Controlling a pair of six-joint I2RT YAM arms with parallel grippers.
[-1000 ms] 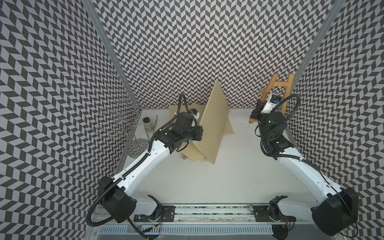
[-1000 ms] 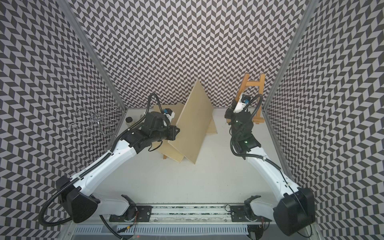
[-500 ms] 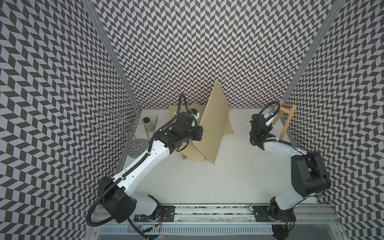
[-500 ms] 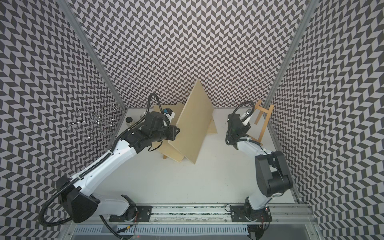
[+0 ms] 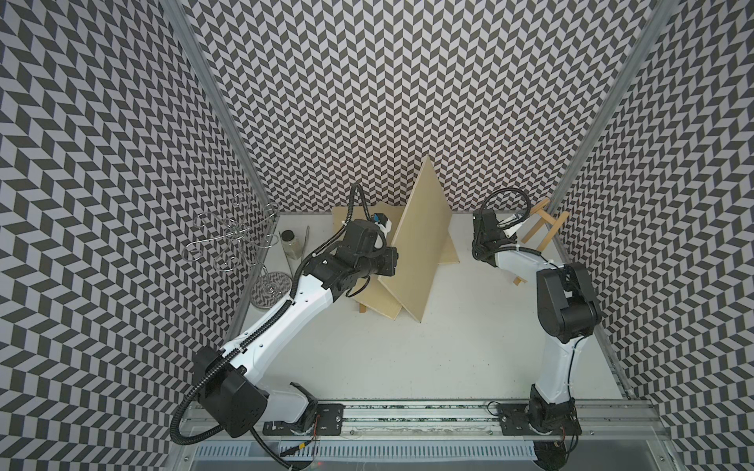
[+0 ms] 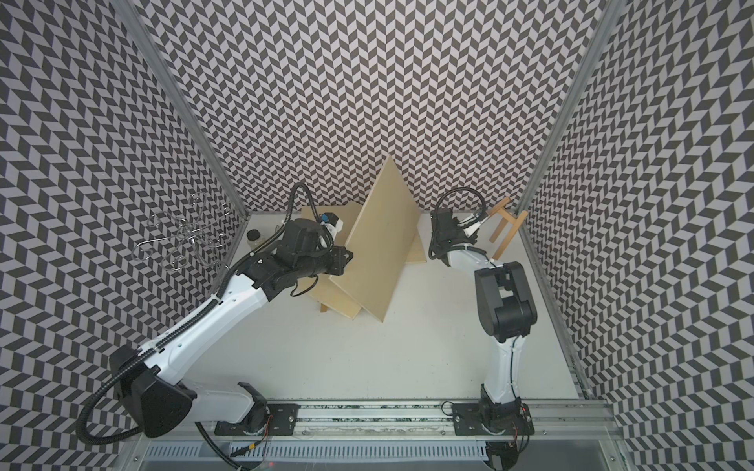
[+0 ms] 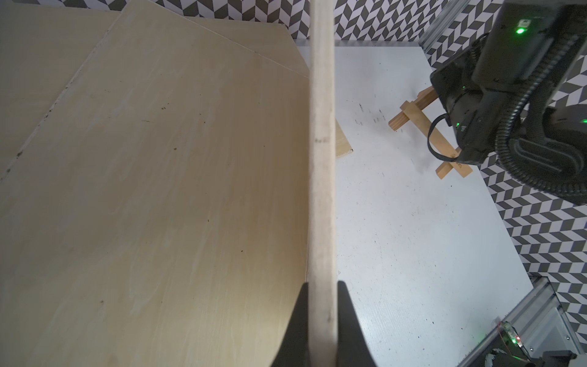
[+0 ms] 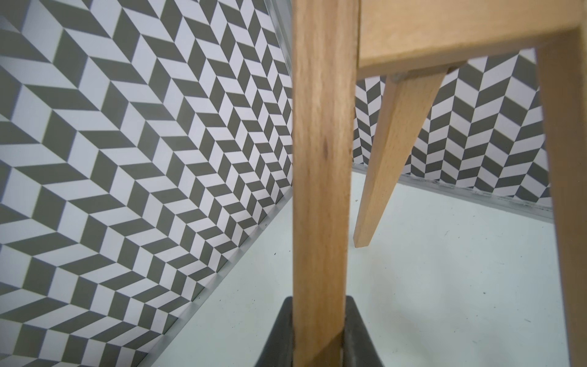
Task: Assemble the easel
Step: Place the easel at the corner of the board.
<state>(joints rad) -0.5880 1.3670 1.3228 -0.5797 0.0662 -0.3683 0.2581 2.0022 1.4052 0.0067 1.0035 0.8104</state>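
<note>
Plywood boards (image 5: 424,253) centre, easel (image 5: 551,234), wire rack (image 5: 232,236), jar (image 5: 290,243)

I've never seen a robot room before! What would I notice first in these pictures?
Probably the dizzy black-and-white zigzag walls all around. Then the big pale wooden board in the middle near the back, tilted up and pinched along its edge by the left claw. Over on the right side, close to the wall, the right claw grips a small wooden easel frame by one leg.
</note>
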